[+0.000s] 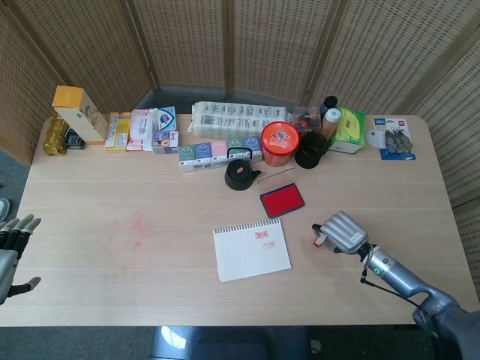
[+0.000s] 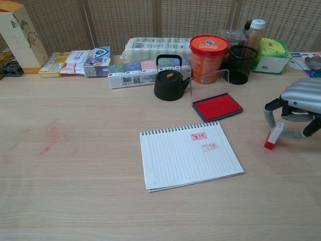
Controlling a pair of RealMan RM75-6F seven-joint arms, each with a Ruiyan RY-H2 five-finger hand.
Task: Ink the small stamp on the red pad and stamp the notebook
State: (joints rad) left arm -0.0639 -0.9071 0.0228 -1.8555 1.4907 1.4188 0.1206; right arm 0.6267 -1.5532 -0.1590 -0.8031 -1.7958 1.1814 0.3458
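The small stamp is white with a red end and leans tilted, its red end on the table right of the notebook. My right hand arches over it and its fingertips hold the stamp's upper end. In the head view the stamp shows just left of the right hand. The open notebook carries two red imprints near its top right. The red pad lies open behind the notebook, also seen from above. My left hand hangs off the table's left edge, fingers spread and empty.
A black teapot, an orange tub and a black mesh cup stand just behind the pad. Boxes and packets line the back edge. A red smear marks the table at left.
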